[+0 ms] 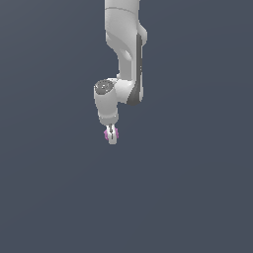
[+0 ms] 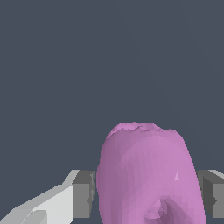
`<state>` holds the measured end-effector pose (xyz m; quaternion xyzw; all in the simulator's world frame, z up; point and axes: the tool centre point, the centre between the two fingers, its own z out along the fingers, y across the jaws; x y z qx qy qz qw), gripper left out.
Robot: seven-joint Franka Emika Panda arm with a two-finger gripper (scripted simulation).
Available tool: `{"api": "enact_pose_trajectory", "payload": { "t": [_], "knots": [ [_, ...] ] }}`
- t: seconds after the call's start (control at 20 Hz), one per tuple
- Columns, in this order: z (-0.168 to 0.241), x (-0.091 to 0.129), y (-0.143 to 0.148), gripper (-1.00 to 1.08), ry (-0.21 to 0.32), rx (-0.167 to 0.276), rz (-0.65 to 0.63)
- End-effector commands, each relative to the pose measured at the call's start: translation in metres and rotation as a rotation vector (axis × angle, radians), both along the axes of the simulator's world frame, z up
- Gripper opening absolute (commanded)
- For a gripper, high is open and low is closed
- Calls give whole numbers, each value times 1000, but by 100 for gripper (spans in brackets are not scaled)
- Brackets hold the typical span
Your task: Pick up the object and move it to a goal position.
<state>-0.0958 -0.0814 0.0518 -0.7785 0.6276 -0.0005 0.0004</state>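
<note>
Gripper: I see the gripper [image 1: 112, 136] clamped on the object [image 2: 148, 175], a finger [image 2: 83, 194] pressed against each side.
Object: pink lump held between the fingertips, poking out slightly on the exterior view's left.
Arm: white arm [image 1: 126, 49] hangs downward.

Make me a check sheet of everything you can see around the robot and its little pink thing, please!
Surface: plain dark grey-blue all over; no edge or marks show.
Job's things: pink lump sits between the jaws; in the exterior view it shows as a tiny pink spot at the arm's tip.
Goal position: nothing seen.
Clutter: nothing seen.
Grippers: gripper points downward, jaws closed on the pink lump, one grey pad on each side of it in the wrist view.
Arm: white robot arm comes down from the top edge of the exterior view.
Cables: nothing seen.
Surroundings: nothing seen beyond the grey-blue background.
</note>
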Motion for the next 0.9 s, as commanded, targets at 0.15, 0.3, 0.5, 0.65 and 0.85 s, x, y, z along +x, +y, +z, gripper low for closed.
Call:
{"api": "enact_pose_trajectory", "payload": {
  "t": [0.15,0.3,0.5,0.65,0.85],
  "knots": [
    [-1,-1,0,-100,2,0,0],
    [0,0,0,-100,-1,0,-1],
    [2,2,7,-100,-1,0,-1],
    [4,5,19,-100,-1,0,-1],
    [10,11,43,-100,-1,0,-1]
  ]
}}
